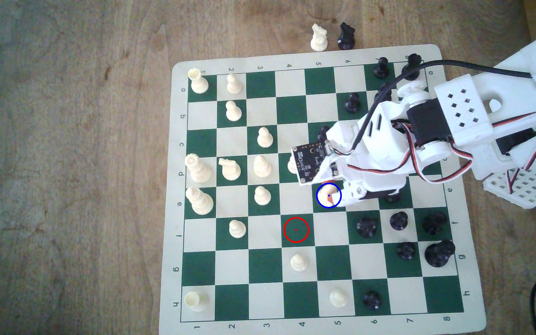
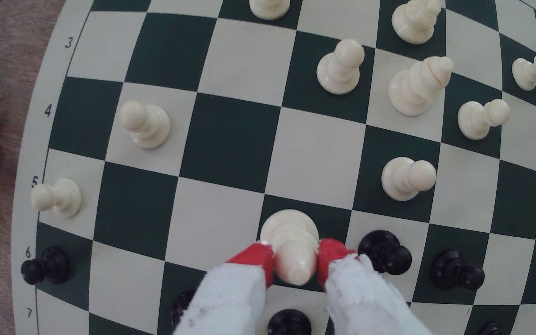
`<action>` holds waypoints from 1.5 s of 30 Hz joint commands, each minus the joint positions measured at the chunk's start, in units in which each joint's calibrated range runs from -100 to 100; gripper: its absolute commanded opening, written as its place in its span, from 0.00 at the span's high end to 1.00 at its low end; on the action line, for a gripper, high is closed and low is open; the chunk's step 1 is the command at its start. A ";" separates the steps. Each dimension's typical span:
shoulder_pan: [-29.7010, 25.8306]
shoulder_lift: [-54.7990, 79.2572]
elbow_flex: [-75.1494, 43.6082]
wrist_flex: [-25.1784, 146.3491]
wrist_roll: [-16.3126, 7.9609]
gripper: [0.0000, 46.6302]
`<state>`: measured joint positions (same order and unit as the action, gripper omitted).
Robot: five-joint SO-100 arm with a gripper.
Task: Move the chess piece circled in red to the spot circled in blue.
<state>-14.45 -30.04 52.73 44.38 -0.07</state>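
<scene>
- The gripper (image 2: pixel 295 261) is clamped on the chess piece (image 2: pixel 291 244): in the wrist view its two red-tipped fingers (image 2: pixel 257 259) press against either side of the bishop's upper body, with no gap showing.
- The chess piece, a cream-white bishop, stands on a dark green square; its round base sits against the board surface, though whether it fully rests there or is just above cannot be told.
- In the exterior view the chess piece (image 1: pixel 326 193) shows as a cream head inside the blue ring that marks the spot (image 1: pixel 320 206), with a red fingertip beside it and the white arm (image 1: pixel 389 145) reaching in from the exterior view's right.
- The green square with the red ring (image 1: pixel 296 229) lies one square diagonally from the spot, toward the exterior view's lower left, and carries no piece.
- In the wrist view a black pawn (image 2: pixel 386 253) stands just beside one finger, on the neighbouring square; more black pieces sit near the gripper's white shell.
- A cream bishop (image 2: pixel 419 85) and several cream pawns stand farther out on the board (image 1: pixel 176 193).
- In the exterior view a cream knight (image 1: pixel 319 37) and a black knight (image 1: pixel 346 35) stand off the board on the wooden table (image 1: pixel 67 161).
</scene>
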 commanded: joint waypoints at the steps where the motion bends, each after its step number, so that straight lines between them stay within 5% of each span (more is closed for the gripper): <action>1: 0.18 -0.27 -1.15 -1.55 0.10 0.99; 33: 1.27 6.10 -0.97 -1.71 1.22 0.98; 38: 1.20 5.59 -1.15 -1.71 0.88 0.66; 45: 1.35 0.33 -2.60 0.99 0.59 0.62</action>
<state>-13.27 -23.92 52.73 43.90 0.95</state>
